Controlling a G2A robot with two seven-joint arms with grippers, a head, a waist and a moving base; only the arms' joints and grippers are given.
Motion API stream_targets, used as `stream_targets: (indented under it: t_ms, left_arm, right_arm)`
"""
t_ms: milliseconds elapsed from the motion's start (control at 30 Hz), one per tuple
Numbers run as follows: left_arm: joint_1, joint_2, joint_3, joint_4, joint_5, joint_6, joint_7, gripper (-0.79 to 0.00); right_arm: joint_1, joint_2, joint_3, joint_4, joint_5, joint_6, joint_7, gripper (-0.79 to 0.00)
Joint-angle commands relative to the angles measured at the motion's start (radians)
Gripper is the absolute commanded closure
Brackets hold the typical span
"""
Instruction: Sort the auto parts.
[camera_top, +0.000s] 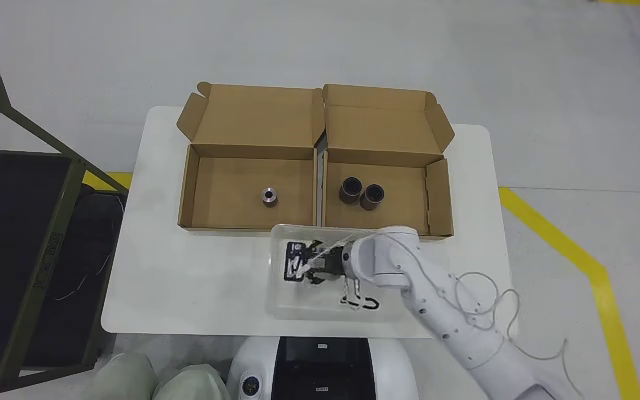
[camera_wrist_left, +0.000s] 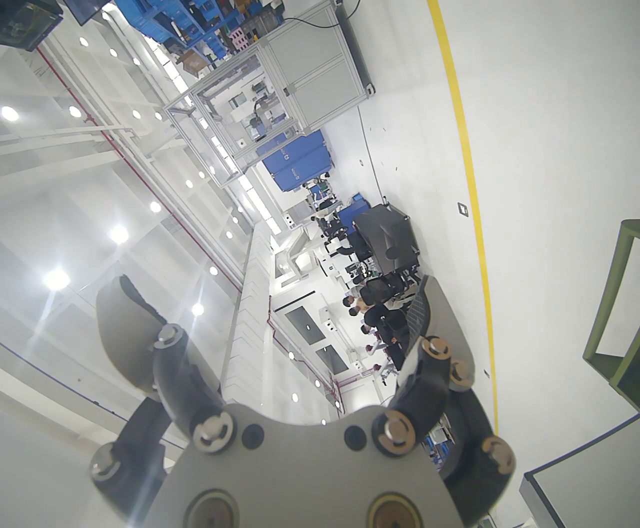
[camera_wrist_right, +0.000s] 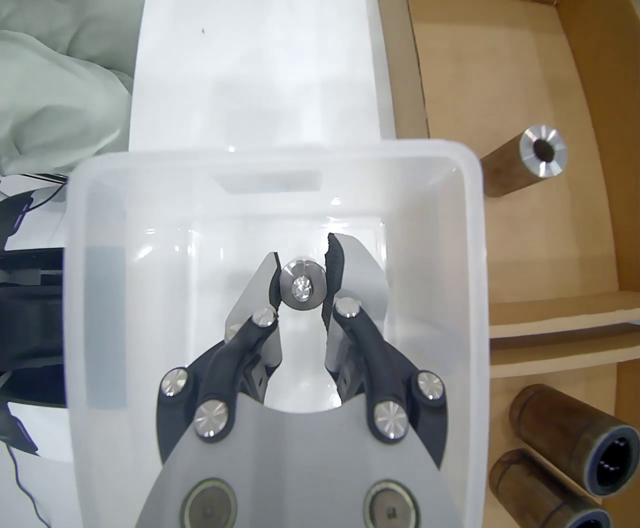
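Two cardboard boxes stood open on the table (camera_top: 190, 280) in the top view. One box (camera_top: 215, 205) held a single silver-ended part (camera_top: 269, 195), and the other box (camera_top: 420, 200) held two dark sleeves (camera_top: 351, 189). Nearer the robot, the right gripper (camera_top: 305, 263) was above the clear bin (camera_top: 290, 302).

The left wrist view showed the left gripper (camera_wrist_left: 272, 295) spread wide with nothing between its fingers, aimed away from the table at the room.

In the right wrist view the right gripper's jaws were drawn in close on a small silver cylinder (camera_wrist_right: 302, 290), with a pad touching each side of it, well above the bin's floor. The part sat toward the pad tips rather than deep in the jaws, so the hold was probably slim. Doing this step well would have meant keeping the squeeze firm, staying clear of the bin's wall, and swinging across. Its bright end matched the lone part, so that box looked the likely target. A low, gentle release there would have kept it from rolling.
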Motion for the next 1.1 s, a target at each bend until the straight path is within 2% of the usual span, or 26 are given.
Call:
stream_targets:
  t_ms: [0,167,367,467,600,700,800,1067]
  left_arm:
    - [0.000,0.000,0.000,0.000,0.000,0.000,0.000,-0.785]
    - [0.000,0.000,0.000,0.000,0.000,0.000,0.000,-0.785]
    - [0.000,0.000,0.000,0.000,0.000,0.000,0.000,-0.785]
    - [0.000,0.000,0.000,0.000,0.000,0.000,0.000,-0.785]
    - [0.000,0.000,0.000,0.000,0.000,0.000,0.000,-0.785]
    - [0.000,0.000,0.000,0.000,0.000,0.000,0.000,-0.785]
    - [0.000,0.000,0.000,0.000,0.000,0.000,0.000,-0.785]
    - [0.000,0.000,0.000,0.000,0.000,0.000,0.000,-0.785]
  right_arm:
    - [-0.009,0.004,0.009,-0.043,0.015,0.002,0.005,0.000]
    - [-0.019,0.012,0.032,-0.109,0.051,0.004,-0.021,0.000]
    - [0.007,0.015,0.050,-0.114,0.122,-0.017,-0.089,0.000]
    - [0.038,0.008,0.046,-0.094,0.170,-0.012,-0.160,0.000]
    - [0.093,-0.007,0.034,-0.074,0.163,0.066,-0.251,0.000]
    - [0.119,-0.020,0.036,-0.058,0.170,0.139,-0.365,0.000]
    - [0.145,-0.028,0.039,-0.041,0.167,0.165,-0.437,0.000]
    - [0.207,-0.039,0.032,-0.022,0.216,0.070,-0.552,0.000]
